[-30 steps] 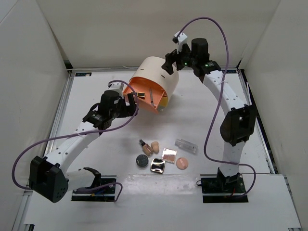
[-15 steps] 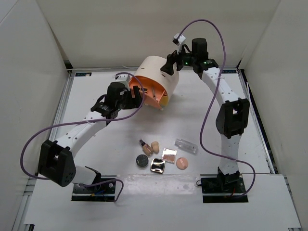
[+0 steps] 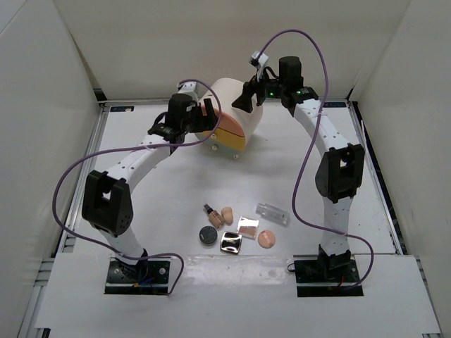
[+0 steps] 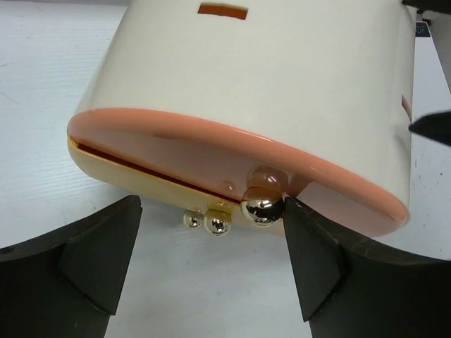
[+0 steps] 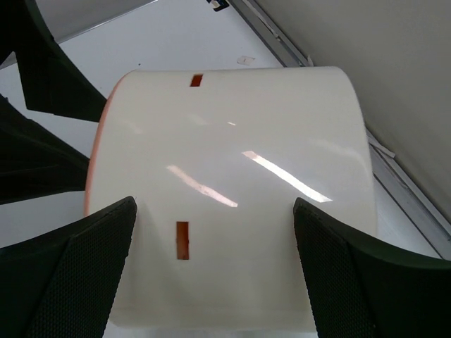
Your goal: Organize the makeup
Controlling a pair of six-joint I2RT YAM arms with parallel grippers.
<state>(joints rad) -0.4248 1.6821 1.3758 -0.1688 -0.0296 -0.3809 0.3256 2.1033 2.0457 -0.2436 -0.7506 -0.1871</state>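
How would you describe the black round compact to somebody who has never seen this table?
Start at the large cream cylinder at the far end of the table, then look toward the near edge, where a small cluster of cosmetics lies. The black round compact sits at the cluster's left end, beside a shiny square compact. It is the only black disc there.

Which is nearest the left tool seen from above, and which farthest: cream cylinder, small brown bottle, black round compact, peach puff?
1. cream cylinder, right at the left tool, at the back.
2. small brown bottle, in the middle.
3. black round compact, just in front of the bottle.
4. peach puff, front and to the right.
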